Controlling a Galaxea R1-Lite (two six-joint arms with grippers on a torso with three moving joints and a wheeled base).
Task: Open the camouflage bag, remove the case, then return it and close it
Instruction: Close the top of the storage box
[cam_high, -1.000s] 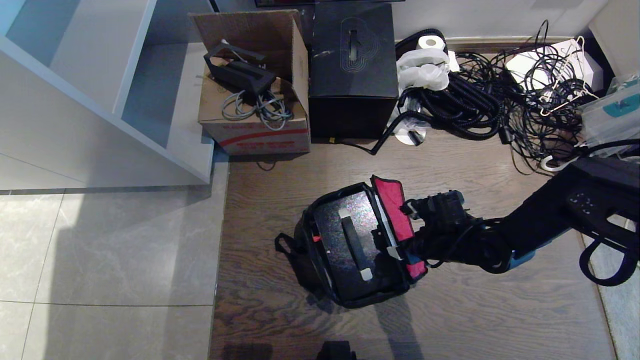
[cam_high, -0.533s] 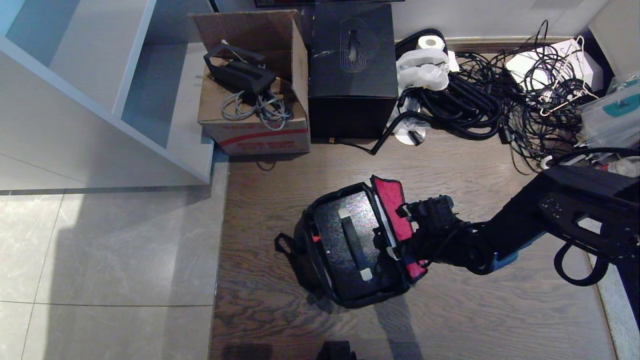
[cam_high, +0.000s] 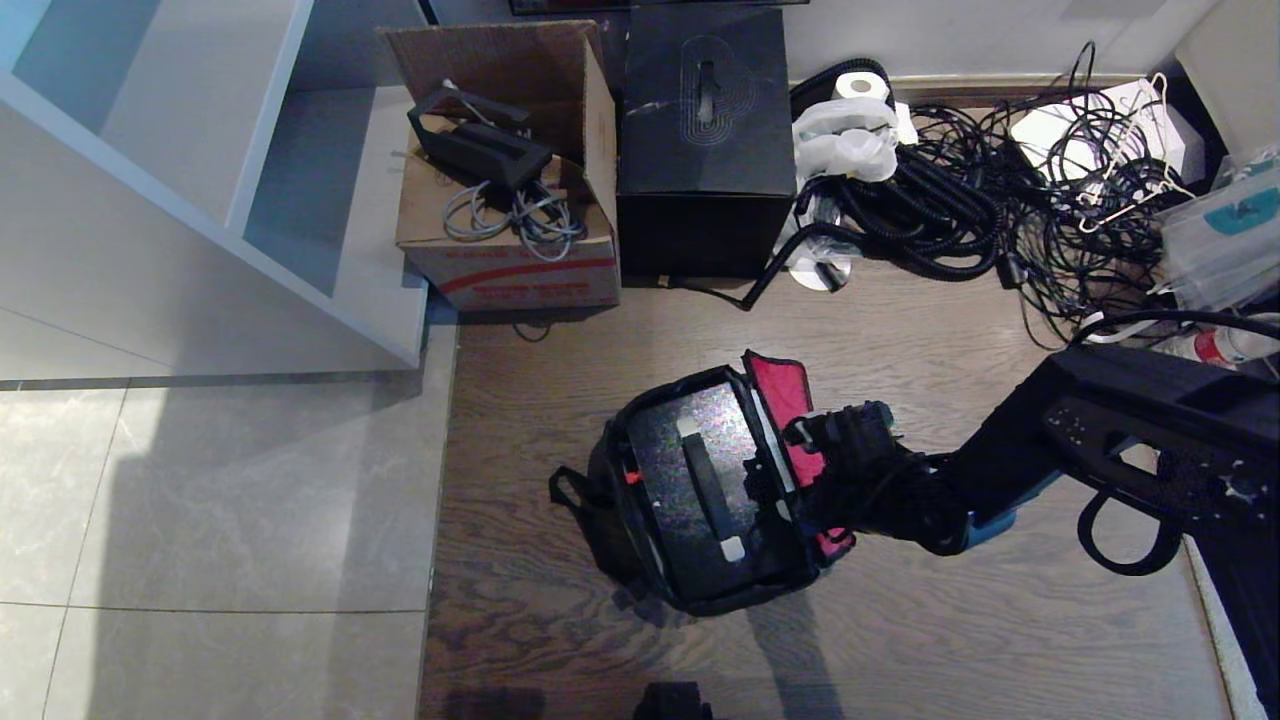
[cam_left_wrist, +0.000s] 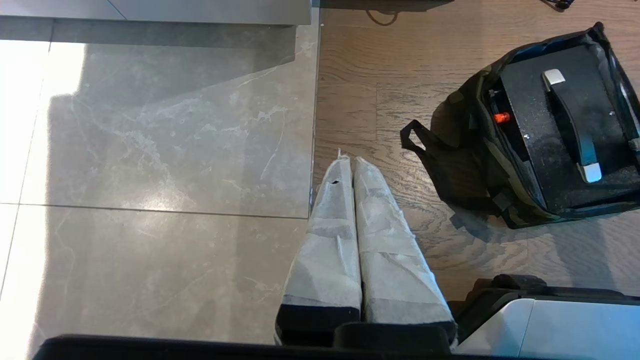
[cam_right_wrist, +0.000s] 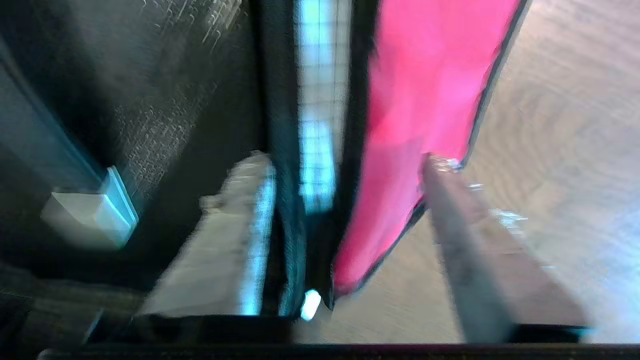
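The right gripper (cam_right_wrist: 345, 175) stood with fingers (cam_right_wrist: 235, 235) apart, straddling the upright red-lined lid (cam_high: 785, 395) of the camouflage bag (cam_high: 610, 520), one finger on each side, grip not confirmed. The case (cam_high: 690, 480) lay inside the bag, on the inner finger's side. The left gripper (cam_left_wrist: 352, 172) hung closed, empty, well apart from the bag.

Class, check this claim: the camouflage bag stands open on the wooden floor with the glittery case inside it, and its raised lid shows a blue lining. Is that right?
Not quite. The camouflage bag is open on the wooden floor with the case inside, but the raised lid has a red lining, not blue. The head view shows it.
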